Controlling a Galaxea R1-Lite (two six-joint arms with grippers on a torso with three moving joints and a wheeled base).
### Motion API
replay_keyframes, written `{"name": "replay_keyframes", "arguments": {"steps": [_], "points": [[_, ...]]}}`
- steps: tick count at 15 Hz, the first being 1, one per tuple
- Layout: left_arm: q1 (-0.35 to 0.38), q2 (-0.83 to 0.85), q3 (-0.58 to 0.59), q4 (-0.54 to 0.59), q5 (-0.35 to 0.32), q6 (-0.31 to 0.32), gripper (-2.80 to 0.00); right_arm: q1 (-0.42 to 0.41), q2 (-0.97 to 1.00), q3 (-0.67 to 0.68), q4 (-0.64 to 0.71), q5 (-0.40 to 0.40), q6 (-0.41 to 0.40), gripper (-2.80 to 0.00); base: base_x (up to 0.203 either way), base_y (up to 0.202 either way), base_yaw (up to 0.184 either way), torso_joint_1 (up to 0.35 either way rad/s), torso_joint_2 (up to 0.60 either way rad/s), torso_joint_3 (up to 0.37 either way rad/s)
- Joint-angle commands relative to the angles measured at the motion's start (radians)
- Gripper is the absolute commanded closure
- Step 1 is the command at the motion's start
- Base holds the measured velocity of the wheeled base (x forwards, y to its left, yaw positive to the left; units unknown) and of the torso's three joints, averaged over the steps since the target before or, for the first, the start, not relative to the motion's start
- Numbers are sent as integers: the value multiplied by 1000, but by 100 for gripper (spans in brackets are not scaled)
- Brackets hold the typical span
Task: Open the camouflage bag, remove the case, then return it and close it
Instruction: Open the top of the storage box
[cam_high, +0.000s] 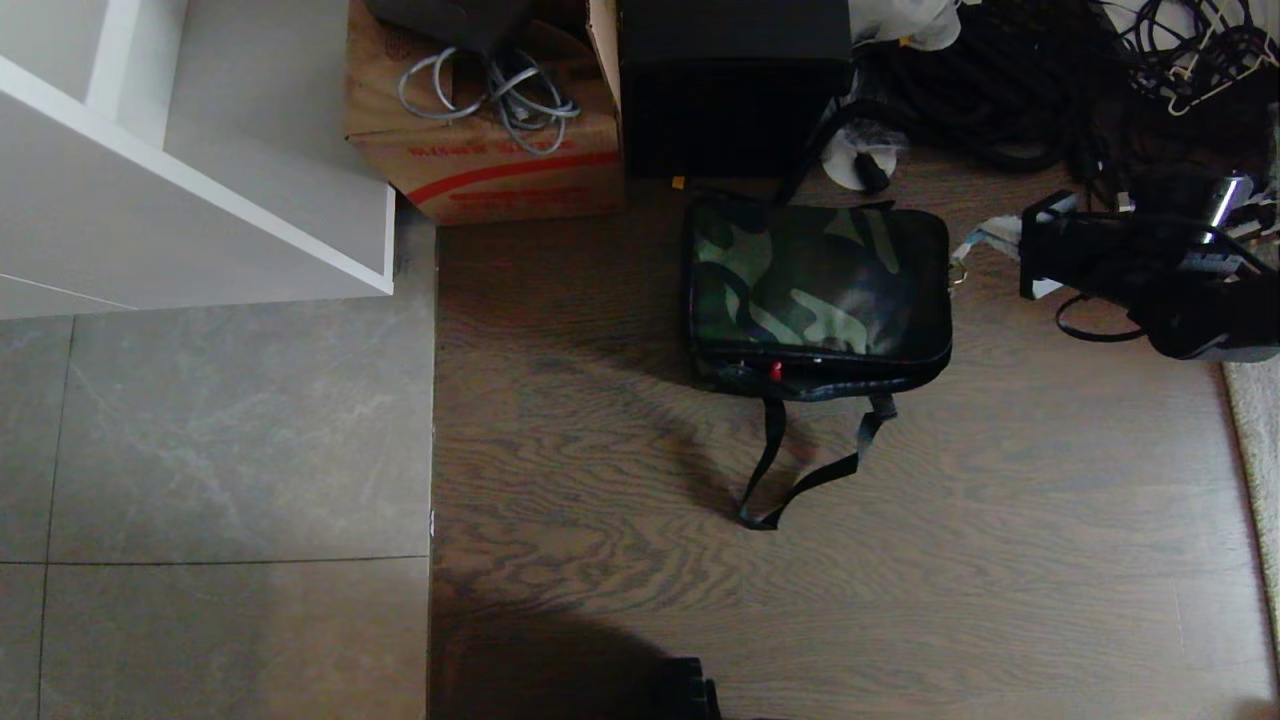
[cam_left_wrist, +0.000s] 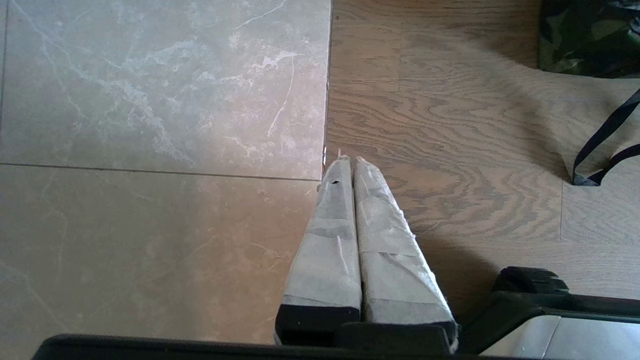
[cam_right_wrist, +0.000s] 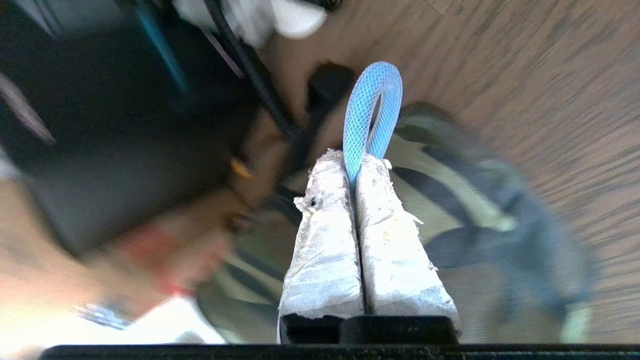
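While your right gripper (cam_right_wrist: 356, 165) pinches the blue mesh loop (cam_right_wrist: 374, 107) | camouflage bag (cam_high: 818, 285) at 1 o'clock, likely for unzipping | left gripper (cam_left_wrist: 348, 165) closed, empty.

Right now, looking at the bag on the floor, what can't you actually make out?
1. The case: in no view; the camouflage bag fabric would hide it.
2. Blue mesh loop ends, right wrist view: pinched inside the right gripper, background blurred.
3. The bag's zip, head view: too dark and small to tell if fully shut.
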Motion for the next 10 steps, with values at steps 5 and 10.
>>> {"name": "replay_keyframes", "arguments": {"steps": [5,10], "points": [[0,0,11,-1,1,-1,0,13,18,-17,-23,7,-279,0,0,0,0,0,0,0],[0,0,11,0,1,-1,0,14,5,-17,-148,86,-335,0,0,0,0,0,0,0]]}}
